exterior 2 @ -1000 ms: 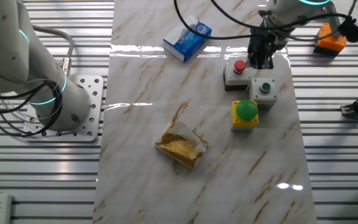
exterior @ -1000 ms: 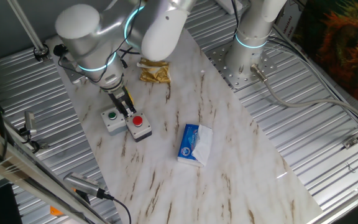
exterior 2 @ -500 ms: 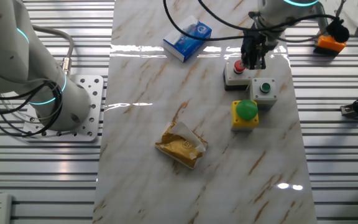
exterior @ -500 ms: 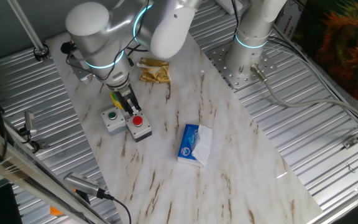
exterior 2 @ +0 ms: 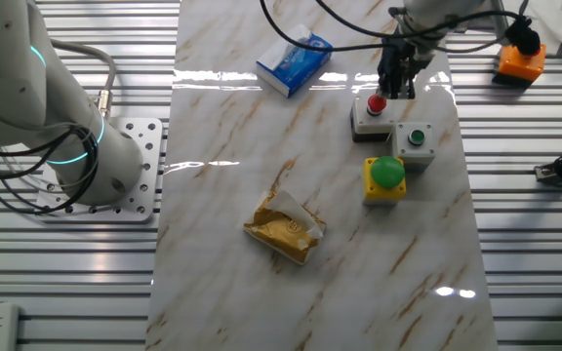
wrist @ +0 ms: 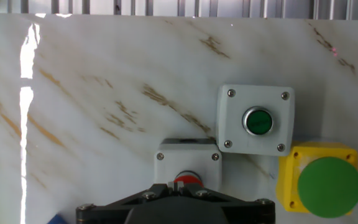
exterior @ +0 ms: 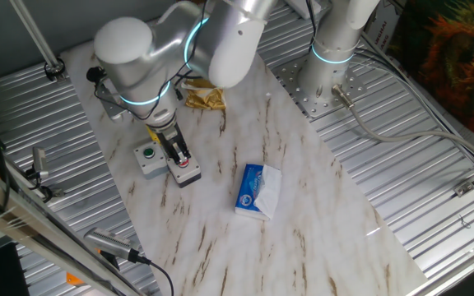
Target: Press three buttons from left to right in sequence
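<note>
Single Flexiv Rizon arm [exterior: 220, 37] is reaching down over the marble tabletop, upper links angling in from the base column [exterior: 336, 41], blue light rings glowing at the joints. Wrist [exterior: 134, 62] is bending so the gripper [exterior: 179, 156] is pointing steeply downward, tilting slightly. In the other fixed view the gripper [exterior 2: 395, 90] is hanging near vertical, dark fingers [exterior 2: 399, 76] lying tight side by side, tips sitting at the red button [exterior 2: 377, 103] directly beneath them. Contact and any gap between the tips cannot be told. Hand view is showing the black gripper body [wrist: 176, 208] along the bottom edge.
</note>
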Robot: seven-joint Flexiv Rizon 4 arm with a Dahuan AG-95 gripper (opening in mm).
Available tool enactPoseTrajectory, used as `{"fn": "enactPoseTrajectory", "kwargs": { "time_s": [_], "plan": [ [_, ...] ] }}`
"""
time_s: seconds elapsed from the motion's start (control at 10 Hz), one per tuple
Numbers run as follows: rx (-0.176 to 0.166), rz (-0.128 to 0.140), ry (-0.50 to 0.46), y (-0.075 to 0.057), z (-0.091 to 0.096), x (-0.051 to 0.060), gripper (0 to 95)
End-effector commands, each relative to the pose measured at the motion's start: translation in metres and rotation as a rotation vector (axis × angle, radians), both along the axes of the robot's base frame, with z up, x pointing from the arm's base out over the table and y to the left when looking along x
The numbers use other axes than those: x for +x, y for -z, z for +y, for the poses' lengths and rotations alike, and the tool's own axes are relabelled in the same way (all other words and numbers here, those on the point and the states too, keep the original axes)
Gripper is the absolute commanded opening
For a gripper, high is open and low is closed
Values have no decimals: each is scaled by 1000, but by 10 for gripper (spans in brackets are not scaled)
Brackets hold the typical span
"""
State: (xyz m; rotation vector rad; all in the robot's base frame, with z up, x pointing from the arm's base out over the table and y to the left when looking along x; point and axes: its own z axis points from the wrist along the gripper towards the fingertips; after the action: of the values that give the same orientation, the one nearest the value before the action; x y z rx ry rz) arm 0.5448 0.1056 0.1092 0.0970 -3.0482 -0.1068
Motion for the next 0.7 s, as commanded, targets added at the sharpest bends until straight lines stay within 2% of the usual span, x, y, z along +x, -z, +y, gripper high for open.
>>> {"fn": "enactPoseTrajectory", "kwargs": {
  "time_s": [0.1, 0.4, 0.5, 0.7],
  "plan": [
    [-5, -1, -2, -1, -1, -3, 0],
    [-26, 1, 21, 1, -3, -9, 0],
    [-41, 4, 37, 1, -3, -9, 0],
    [-49, 3, 46, 2, -4, -9, 0]
  ]
}}
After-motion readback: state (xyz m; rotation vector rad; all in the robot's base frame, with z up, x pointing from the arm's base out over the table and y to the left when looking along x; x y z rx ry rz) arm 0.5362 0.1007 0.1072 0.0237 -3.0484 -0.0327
